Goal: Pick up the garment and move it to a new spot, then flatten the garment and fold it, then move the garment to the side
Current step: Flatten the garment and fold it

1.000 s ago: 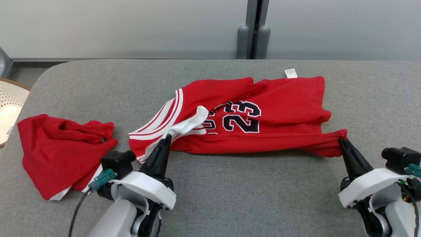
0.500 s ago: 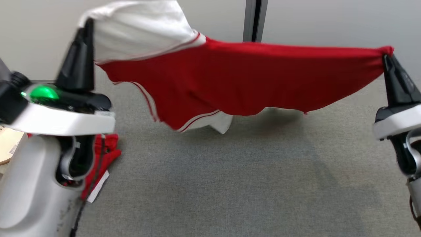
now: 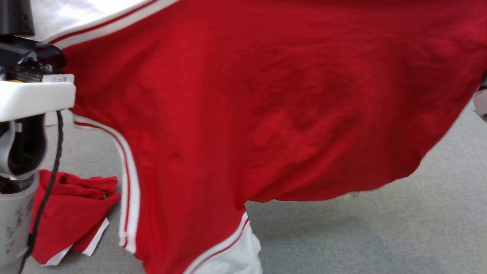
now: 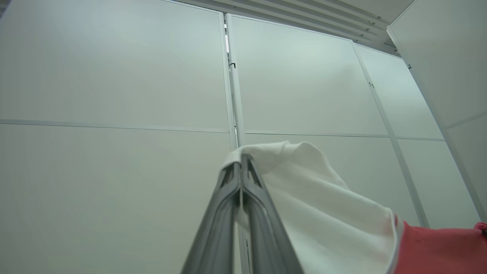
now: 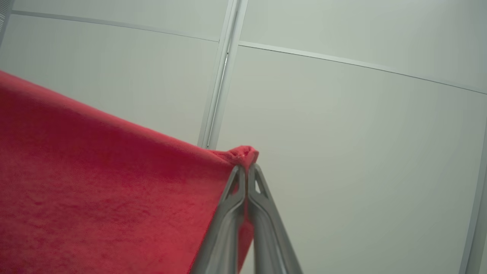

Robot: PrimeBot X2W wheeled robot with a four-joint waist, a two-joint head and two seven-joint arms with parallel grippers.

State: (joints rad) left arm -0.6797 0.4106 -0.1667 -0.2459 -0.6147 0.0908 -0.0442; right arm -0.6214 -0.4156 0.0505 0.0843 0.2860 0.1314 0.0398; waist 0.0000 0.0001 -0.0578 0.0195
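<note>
Bright even light; head view motion-blurred, wrist views sharp.

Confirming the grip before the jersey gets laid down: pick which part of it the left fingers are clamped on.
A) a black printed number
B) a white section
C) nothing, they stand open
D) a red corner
B: in the left wrist view the left fingers are pressed shut on a white fold of the jersey, and the red cloth begins only further along.

Head view looks down, close upon the shirt [image 3: 266, 114]. Wrist views look up past its corners to the wall [image 4: 114, 76].
</note>
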